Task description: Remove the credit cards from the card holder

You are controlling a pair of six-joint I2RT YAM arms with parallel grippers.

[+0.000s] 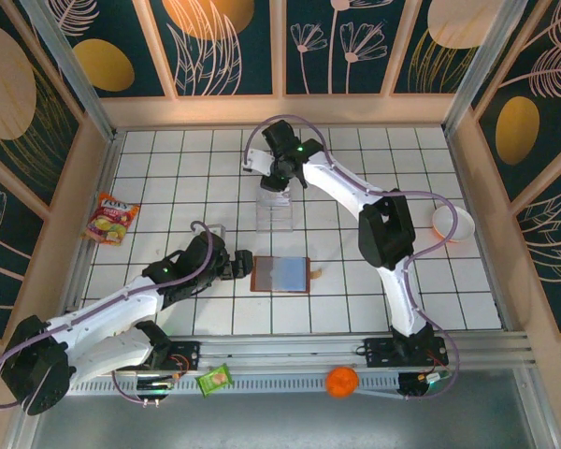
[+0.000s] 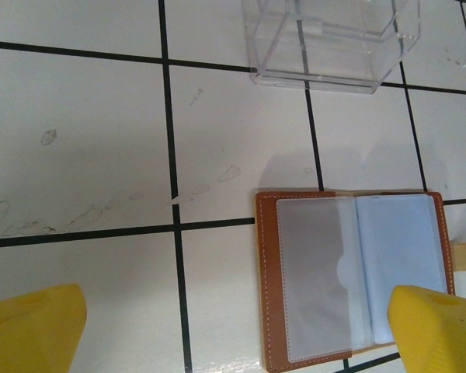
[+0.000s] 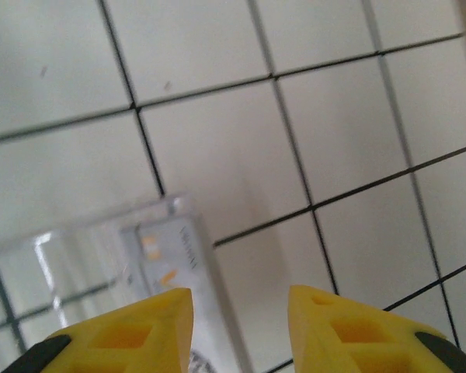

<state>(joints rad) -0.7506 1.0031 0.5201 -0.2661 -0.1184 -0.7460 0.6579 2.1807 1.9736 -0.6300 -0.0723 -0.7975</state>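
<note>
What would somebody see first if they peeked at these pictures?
Probably the open brown leather card holder, lying flat in the middle of the white tiled table with the left gripper open beside it. Just behind it stands a clear plastic tray with a pale grey-white card inside, and the right gripper hangs over it.

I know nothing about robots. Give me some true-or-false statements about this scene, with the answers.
1. The brown card holder lies open. True.
2. The left pincer is clamped on the card holder. False: its jaws stand wide apart, gripping nothing.
3. The right pincer is above the clear tray. True.
4. A pale card sits in that tray. True.
5. The orange ball lies inside the tray. False: it lies by the right arm's base.
</note>
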